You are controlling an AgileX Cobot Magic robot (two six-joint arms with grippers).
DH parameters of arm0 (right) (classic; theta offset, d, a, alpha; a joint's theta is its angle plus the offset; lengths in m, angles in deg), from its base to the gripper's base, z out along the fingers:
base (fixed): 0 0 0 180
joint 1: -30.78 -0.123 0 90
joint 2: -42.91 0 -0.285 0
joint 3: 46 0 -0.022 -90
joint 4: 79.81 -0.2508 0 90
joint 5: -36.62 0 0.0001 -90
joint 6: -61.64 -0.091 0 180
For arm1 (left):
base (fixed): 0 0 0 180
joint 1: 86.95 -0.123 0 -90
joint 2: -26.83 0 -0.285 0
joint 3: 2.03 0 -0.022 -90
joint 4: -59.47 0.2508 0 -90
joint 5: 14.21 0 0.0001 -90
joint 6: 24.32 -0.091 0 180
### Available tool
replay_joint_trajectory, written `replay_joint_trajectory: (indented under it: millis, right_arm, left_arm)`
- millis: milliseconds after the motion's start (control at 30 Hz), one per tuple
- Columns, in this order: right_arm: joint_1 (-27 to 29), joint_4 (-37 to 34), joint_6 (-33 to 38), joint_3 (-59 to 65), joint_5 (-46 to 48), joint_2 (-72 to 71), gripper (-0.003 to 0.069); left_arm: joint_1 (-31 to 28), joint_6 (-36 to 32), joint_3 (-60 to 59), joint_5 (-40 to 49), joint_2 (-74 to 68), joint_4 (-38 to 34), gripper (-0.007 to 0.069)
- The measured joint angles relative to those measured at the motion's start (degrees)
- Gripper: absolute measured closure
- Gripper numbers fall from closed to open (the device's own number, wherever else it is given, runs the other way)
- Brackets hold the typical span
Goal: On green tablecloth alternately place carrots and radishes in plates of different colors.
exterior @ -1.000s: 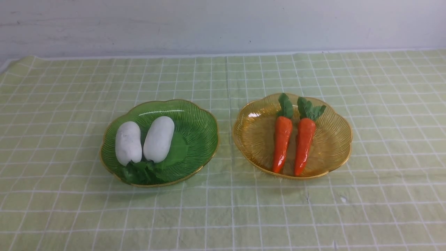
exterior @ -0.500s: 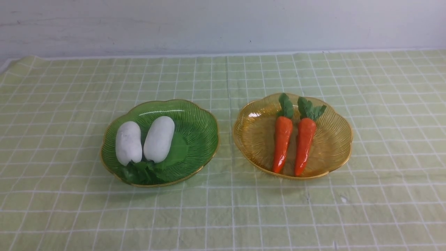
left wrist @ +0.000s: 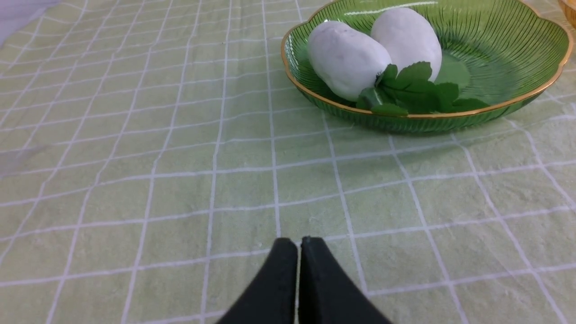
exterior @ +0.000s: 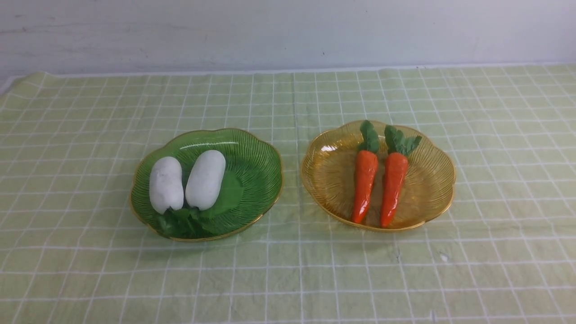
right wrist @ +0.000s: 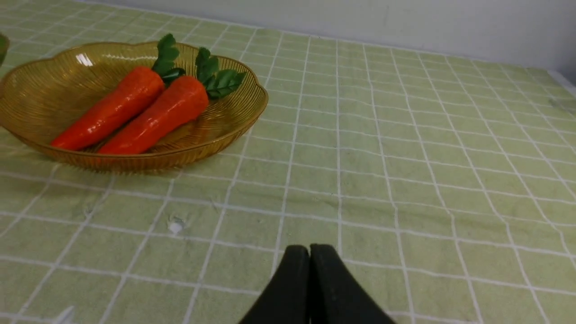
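the green tablecloth (exterior: 288,270) covers the tabletop, lightly wrinkled. on it sit two plates side by side, close but apart: the green plate (exterior: 256,153) on the robot's left, the amber plate (exterior: 328,180) on its right.

both radishes lie in the green plate, the left radish (exterior: 166,184) and the right radish (exterior: 205,179) next to each other, seemingly touching near their leafy ends, leaves toward the robot. both carrots lie in the amber plate, the left carrot (exterior: 364,185) and the right carrot (exterior: 393,187) nearly parallel, tips toward the robot, leaves (exterior: 396,138) toward the wall; whether they touch is hard to tell.

neither arm shows in the front view. the left pincer (left wrist: 299,243) has its tips pressed together, holding nothing, over bare cloth near the green plate. the right pincer (right wrist: 309,249) is likewise closed tight and empty, over bare cloth apart from the amber plate.
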Motion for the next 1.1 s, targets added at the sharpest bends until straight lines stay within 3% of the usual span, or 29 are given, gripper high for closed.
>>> replay_joint_trajectory:
  millis: [300, 1100]
  right_arm:
    - [0.0, -2.6, -3.0, 0.0, 0.1, 0.0, 0.0673]
    - [0.0, -2.6, -3.0, 0.0, 0.1, 0.0, 0.0673]
  left_arm:
    - [0.0, 0.0, 0.0, 0.0, 0.0, 0.0, 0.0632]
    - [0.0, 0.0, 0.0, 0.0, 0.0, 0.0, 0.0632]
